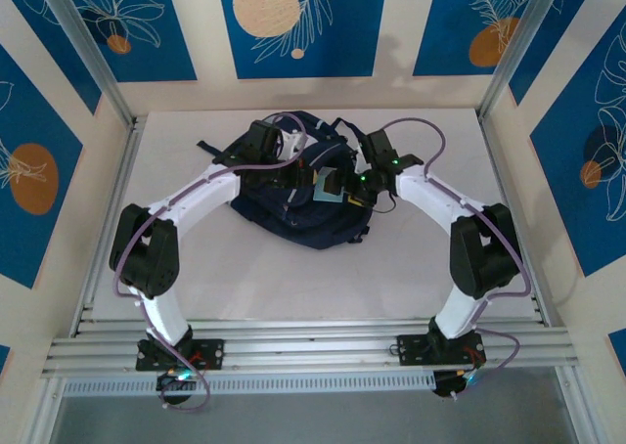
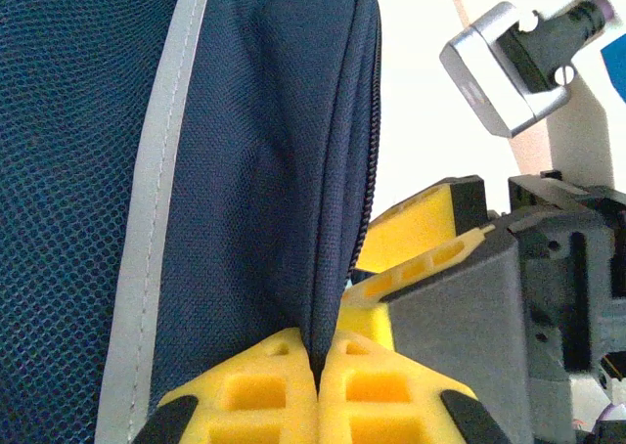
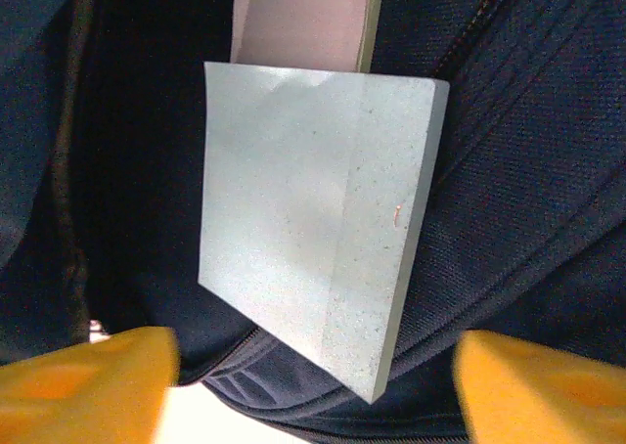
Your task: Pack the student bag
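Observation:
The student bag [image 1: 293, 209], navy blue with a grey stripe [image 2: 147, 219], lies in the middle of the table. My left gripper [image 2: 318, 351] is shut on a fold of the bag's fabric beside its zip, at the bag's top [image 1: 290, 173]. A pale blue-grey pad [image 3: 313, 229] leans in the bag's dark opening, with a pinkish pad [image 3: 303, 19] behind it. My right gripper [image 3: 313, 395] is open just short of the pale pad, its yellow fingers [image 3: 108, 385] wide apart and holding nothing. In the top view the right gripper [image 1: 357, 185] sits to the right of the pad [image 1: 328, 185].
The bag's dark straps [image 1: 213, 151] trail to the back left. White tabletop [image 1: 293, 288] lies between the bag and the arm bases. Metal posts [image 1: 88, 53] and patterned wall panels close in the back and sides.

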